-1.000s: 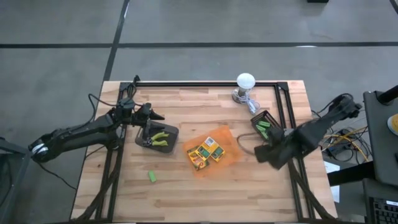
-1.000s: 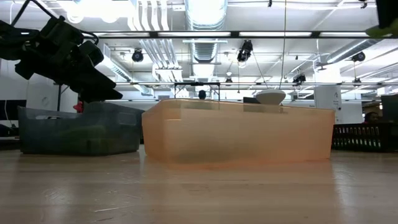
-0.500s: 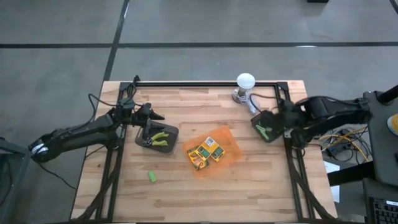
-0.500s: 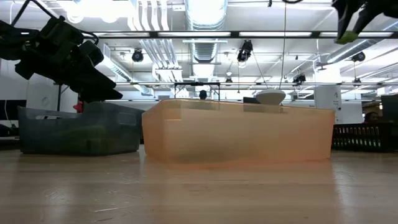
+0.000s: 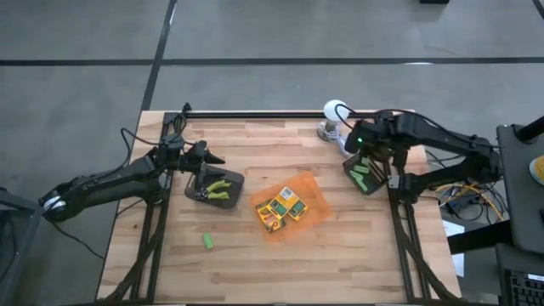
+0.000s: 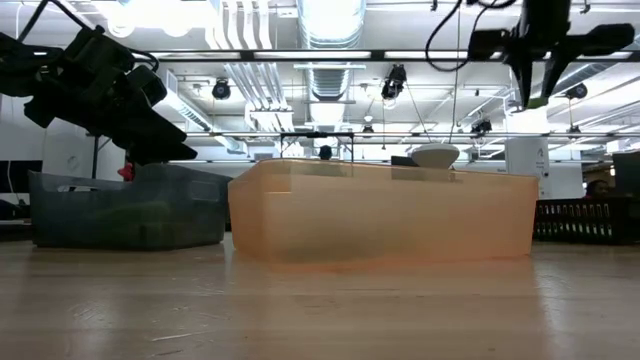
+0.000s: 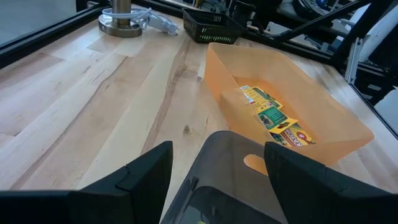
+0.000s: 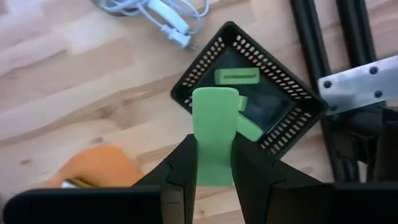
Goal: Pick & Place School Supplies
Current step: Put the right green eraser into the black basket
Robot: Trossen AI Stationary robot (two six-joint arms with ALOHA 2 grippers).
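The right gripper (image 8: 214, 177) hangs above the black mesh basket (image 5: 364, 172) at the right edge of the worktop (image 5: 280, 263), its fingers pinched on a flat bright green piece (image 8: 214, 140) that stands up between them. In the basket below lie more green pieces (image 8: 236, 76); just how many is hard to make out. Beside the basket stand the white round-headed lamp (image 5: 335, 111) and its coiled cable (image 8: 163, 14).

The left gripper (image 5: 208, 159) hovers with its fingers spread wide and nothing between them, over the far rim of the dark grey bin (image 5: 214, 189), in which the yellow- and green-handled plier-like tools (image 5: 223, 188) lie.

In the middle of the worktop the orange translucent tray (image 5: 316, 209) holds the yellow-and-green crayon boxes (image 5: 282, 206). One green stubby piece (image 5: 207, 241) lies alone on the bare wood, nearer the front edge.
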